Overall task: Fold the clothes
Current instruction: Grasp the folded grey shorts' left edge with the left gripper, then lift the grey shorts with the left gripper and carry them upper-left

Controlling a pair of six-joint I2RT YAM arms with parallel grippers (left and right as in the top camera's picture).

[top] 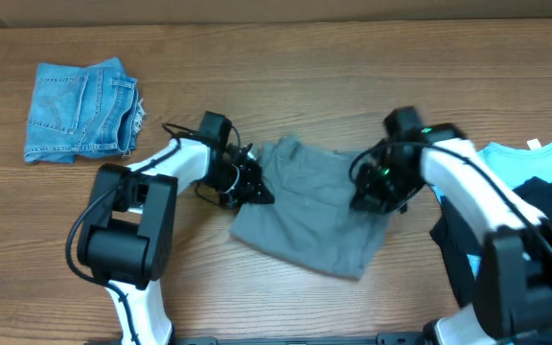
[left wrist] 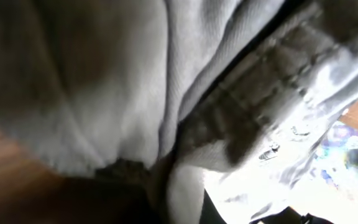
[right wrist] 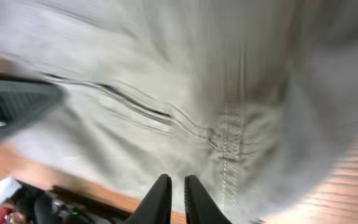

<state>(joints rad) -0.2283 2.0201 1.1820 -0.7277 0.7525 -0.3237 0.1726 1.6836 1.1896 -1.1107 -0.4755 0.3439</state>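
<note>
On shorts (top: 319, 218), left end effector (top: 256, 190), right end effector (top: 374, 196) (both low)

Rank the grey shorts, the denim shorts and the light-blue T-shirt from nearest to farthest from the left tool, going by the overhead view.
From the left tool:
1. grey shorts, touching it, middle of the table.
2. denim shorts, far-left corner.
3. light-blue T-shirt, right edge.
</note>
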